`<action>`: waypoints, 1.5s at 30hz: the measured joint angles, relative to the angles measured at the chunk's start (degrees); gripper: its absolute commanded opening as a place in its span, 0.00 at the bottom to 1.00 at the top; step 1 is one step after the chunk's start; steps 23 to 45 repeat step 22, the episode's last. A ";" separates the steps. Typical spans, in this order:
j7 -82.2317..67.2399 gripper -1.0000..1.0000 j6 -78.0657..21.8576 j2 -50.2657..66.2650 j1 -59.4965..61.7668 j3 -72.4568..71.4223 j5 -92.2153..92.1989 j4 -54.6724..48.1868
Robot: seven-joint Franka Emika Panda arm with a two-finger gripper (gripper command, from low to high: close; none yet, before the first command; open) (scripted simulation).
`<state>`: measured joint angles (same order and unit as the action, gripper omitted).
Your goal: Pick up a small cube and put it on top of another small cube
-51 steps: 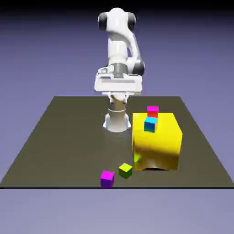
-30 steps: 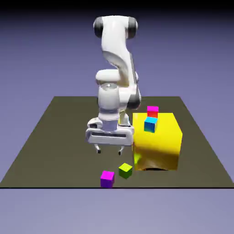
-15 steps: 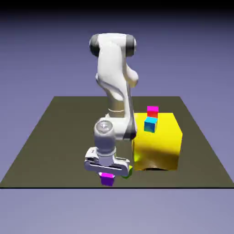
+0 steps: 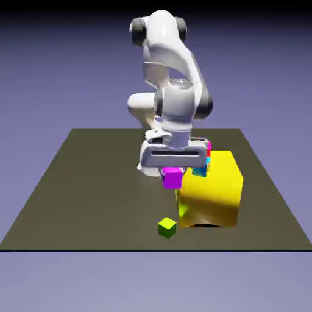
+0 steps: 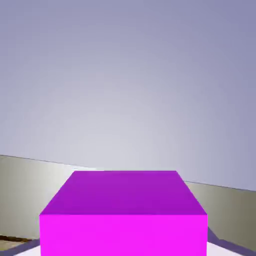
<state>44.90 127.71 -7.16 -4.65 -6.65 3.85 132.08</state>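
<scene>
My gripper [image 4: 173, 173] is shut on a small magenta cube [image 4: 173, 179] and holds it in the air, just left of the big yellow block [image 4: 214, 194] and near its top edge. In the hand view that magenta cube [image 5: 123, 215] fills the bottom of the picture and leaves both finger tips showing at the corners. The other magenta cube [image 4: 209, 146] sits on the yellow block behind my hand; only a sliver of it shows.
A cyan cube [image 4: 200, 172] and a red sliver [image 4: 208, 153] on the yellow block peek out from behind my hand. A lime-green cube [image 4: 167, 227] lies on the dark table [image 4: 79, 189] near its front edge, left of the yellow block.
My gripper came down to the magenta cube at the table's front, shut on it, and has lifted it up and back toward the yellow block. The lime-green cube stays put.
</scene>
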 measured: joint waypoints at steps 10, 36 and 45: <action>-6.78 0.00 -17.79 -20.77 -11.33 -4.44 -8.57 10.32; -9.41 1.00 -12.73 -26.14 -14.60 -6.61 -11.18 21.28; -9.41 1.00 -12.73 -26.14 -14.60 -6.61 -11.18 21.28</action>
